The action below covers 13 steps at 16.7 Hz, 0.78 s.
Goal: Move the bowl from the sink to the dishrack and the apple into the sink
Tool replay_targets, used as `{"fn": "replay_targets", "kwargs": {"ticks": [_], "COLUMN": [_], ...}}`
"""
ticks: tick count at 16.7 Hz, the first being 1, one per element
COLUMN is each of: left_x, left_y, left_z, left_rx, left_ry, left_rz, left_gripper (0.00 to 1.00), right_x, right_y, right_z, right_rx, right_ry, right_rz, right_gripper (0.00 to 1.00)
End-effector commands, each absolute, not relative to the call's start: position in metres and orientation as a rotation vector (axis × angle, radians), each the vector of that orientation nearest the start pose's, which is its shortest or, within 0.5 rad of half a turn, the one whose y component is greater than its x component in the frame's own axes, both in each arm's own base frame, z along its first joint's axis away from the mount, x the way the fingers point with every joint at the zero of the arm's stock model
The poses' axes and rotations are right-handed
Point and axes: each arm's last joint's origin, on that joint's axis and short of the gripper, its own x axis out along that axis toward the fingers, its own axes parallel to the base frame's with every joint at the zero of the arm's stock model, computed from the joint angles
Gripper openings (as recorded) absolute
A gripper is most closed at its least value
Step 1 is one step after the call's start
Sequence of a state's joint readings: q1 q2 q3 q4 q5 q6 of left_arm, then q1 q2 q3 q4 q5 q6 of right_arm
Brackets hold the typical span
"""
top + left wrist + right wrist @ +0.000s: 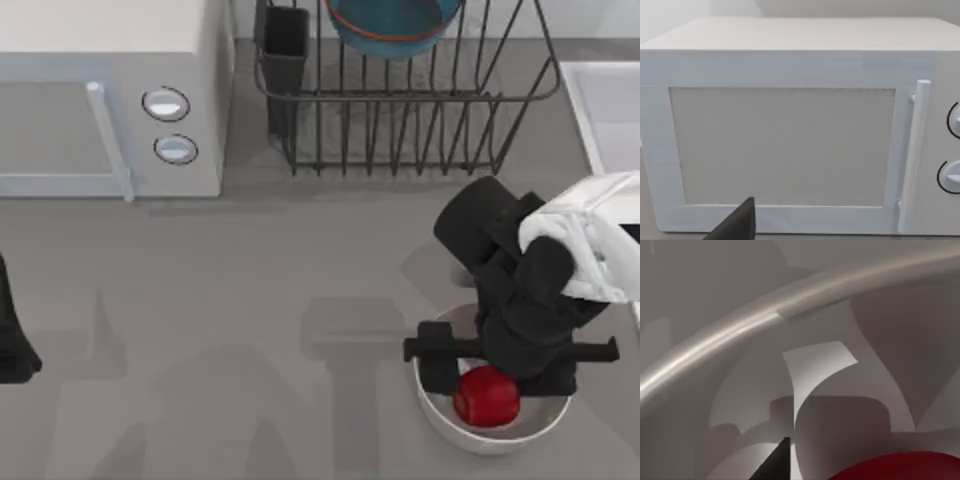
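Teal bowl (392,25) already sits in the dishrack (400,110); the right gripper (490,385), finger spread indiscernible, hovers at the apple (487,397), not yet in the sink (605,110).

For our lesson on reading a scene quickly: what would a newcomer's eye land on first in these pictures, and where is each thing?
First, the red apple lying in the off-white bowl near the table's front right, with the right gripper reaching down into that bowl just above the fruit. Next, the teal-blue bowl with its orange-red band, sitting in the dark wire dishrack at the back. The white microwave stands at the back left.
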State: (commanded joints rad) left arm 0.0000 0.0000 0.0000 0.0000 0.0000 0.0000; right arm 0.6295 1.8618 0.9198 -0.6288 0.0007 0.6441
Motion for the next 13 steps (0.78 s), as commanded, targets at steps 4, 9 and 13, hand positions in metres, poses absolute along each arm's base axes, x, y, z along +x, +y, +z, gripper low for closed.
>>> {"fn": "replay_targets", "kwargs": {"ticks": [4, 9, 13], "left_x": [0.106, 0.106, 0.106], "left_y": [-0.001, -0.001, -0.001], "left_z": [0.160, 0.160, 0.160], "left_rx": [0.000, 0.000, 0.000], "left_ry": [0.000, 0.000, 0.000], "left_rz": [0.000, 0.000, 0.000], "left_gripper": [1.00, 1.00, 1.00], "right_x": [0.237, 0.243, 0.245], "right_y": [0.174, 0.181, 0.183], "right_z": [0.091, 0.132, 0.173], "right_rx": [0.008, 0.056, 0.051], "right_ry": [1.571, 1.513, 1.522], "right_rz": [-0.008, 0.020, 0.016], "right_gripper": [0.00, 0.00, 0.00]}}
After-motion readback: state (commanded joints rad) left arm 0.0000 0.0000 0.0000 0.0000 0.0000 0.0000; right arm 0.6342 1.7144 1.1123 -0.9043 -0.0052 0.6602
